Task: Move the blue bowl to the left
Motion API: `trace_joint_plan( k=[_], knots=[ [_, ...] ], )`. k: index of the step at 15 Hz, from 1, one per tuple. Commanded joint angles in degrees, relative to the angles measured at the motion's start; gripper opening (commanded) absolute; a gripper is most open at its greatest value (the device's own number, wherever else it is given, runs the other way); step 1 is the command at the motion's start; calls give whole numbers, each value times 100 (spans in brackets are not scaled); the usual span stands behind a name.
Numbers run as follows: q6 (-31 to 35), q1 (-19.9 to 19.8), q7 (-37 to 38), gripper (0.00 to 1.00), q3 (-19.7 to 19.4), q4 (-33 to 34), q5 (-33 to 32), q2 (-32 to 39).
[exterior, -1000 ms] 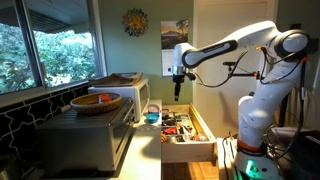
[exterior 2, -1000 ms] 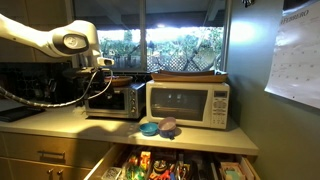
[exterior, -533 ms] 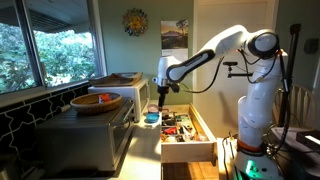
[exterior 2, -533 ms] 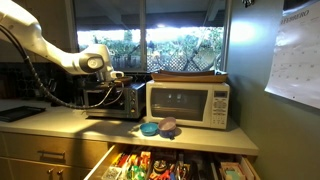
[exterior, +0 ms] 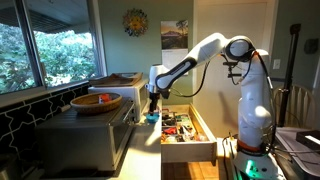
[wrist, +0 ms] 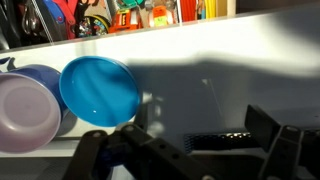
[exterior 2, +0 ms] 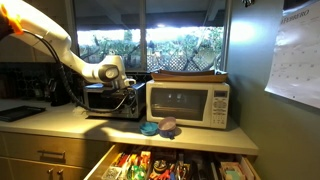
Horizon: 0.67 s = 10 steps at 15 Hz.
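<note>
Approach, by the look of it: pincer (wrist: 185, 148) spread wide and empty, hanging low above the worktop (wrist: 230, 70), off to one side of the blue bowl (wrist: 98, 88). Bowl on the worktop in front of the microwave (exterior 2: 188, 103), tucked against a lilac bowl (wrist: 28, 105), above the open drawer (exterior: 188, 135). Next, likely: shift across to straddle the rim on the side away from the lilac bowl, lower, close, lift, carry left. No brand legible on the microwave; wall calendar (exterior 2: 296, 55) beside the microwave too small to read.
</note>
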Motion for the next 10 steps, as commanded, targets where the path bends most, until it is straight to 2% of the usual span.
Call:
trace_joint_plan(
  k=[1, 3, 10],
  knots=[
    [303, -147, 29, 100, -38, 184, -107, 453],
    [207, -146, 6, 100, 9, 122, -40, 325],
    [347, -183, 54, 100, -23, 197, -234, 660]
  ],
)
